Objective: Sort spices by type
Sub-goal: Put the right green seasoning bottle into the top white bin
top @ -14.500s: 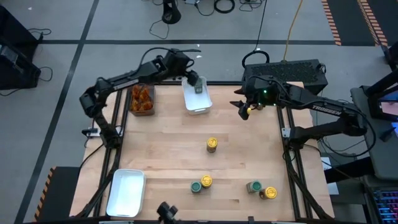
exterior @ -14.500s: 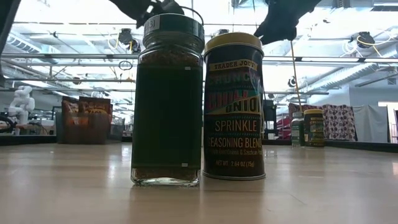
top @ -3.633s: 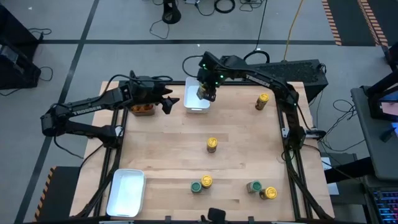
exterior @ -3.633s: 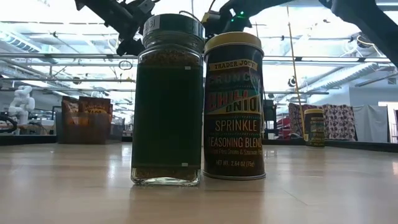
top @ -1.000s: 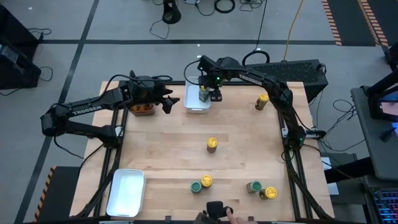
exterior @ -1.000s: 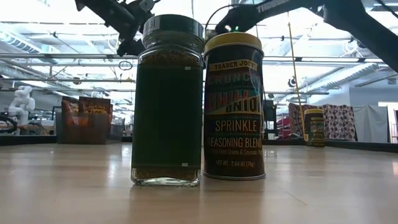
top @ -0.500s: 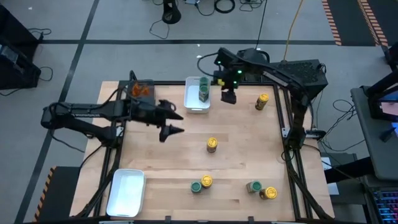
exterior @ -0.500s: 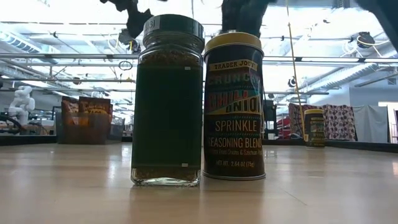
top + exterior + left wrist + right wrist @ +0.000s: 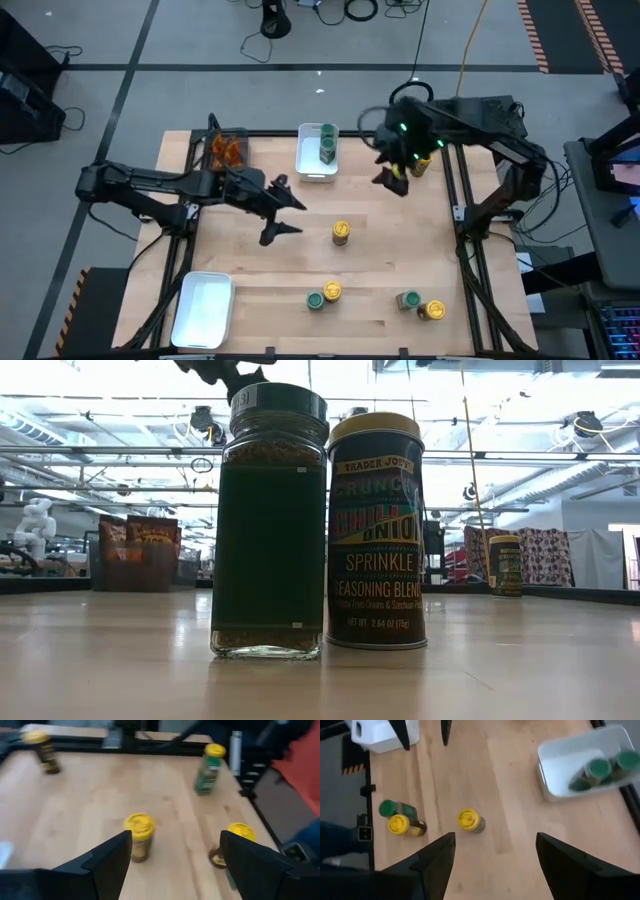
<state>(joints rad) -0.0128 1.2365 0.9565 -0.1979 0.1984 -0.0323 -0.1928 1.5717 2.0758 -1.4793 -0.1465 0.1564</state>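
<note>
Since half a second back, right gripper [image 9: 392, 178] pulled away from far tray [image 9: 308, 165] toward yellow-lidded jar [image 9: 421, 165] at right edge; left gripper [image 9: 284, 213] slid further over mid-table. Both empty, fingers spread wide. Two green-lidded jars [image 9: 327, 143] sit in far tray. Yellow-lidded jar [image 9: 341, 233] stands mid-table just right of left gripper. Four more jars near front edge; near tray [image 9: 203, 309] front-left.
</note>
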